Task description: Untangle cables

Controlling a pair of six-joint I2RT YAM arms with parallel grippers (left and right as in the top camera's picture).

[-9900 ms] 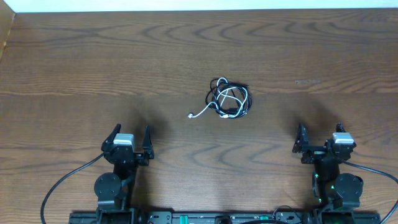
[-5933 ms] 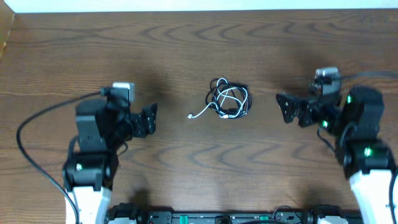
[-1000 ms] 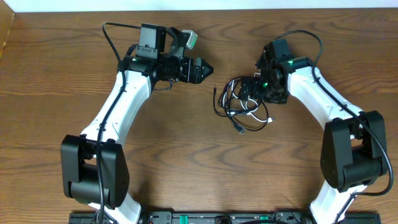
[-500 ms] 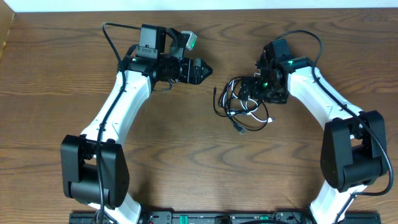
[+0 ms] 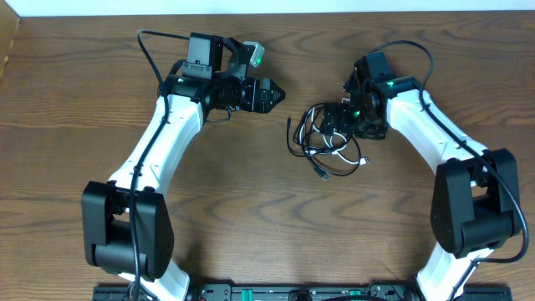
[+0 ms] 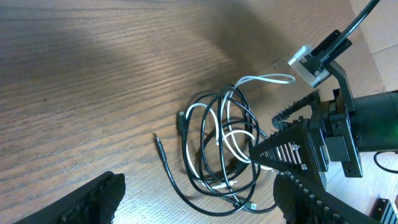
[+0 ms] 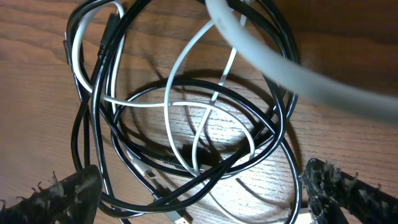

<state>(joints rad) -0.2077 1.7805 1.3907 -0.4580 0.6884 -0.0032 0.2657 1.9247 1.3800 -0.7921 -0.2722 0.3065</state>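
The cables (image 5: 316,142) lie in one loose tangle on the wooden table: black loops with a thinner white cable (image 5: 343,143) threaded through. My right gripper (image 5: 341,122) hovers over the tangle's right side, open; its view shows black cables (image 7: 186,134) and white cable (image 7: 208,112) between the spread fingers (image 7: 199,199), nothing gripped. A blurred pale cord (image 7: 280,74) crosses near that lens. My left gripper (image 5: 274,94) is open and empty, up and left of the tangle. Its view shows the cables (image 6: 217,146) beyond its fingers (image 6: 199,205).
Two black plug ends stick out of the tangle, one at the left (image 5: 289,122) and one at the bottom (image 5: 323,176). The right arm's fingers (image 6: 298,140) also show in the left wrist view. The table's far edge (image 5: 267,12) runs along the top.
Since the oldest frames both arms have reached from the table's front to the cables, and the tangle has shifted right and loosened. Nothing has moved in the last second.
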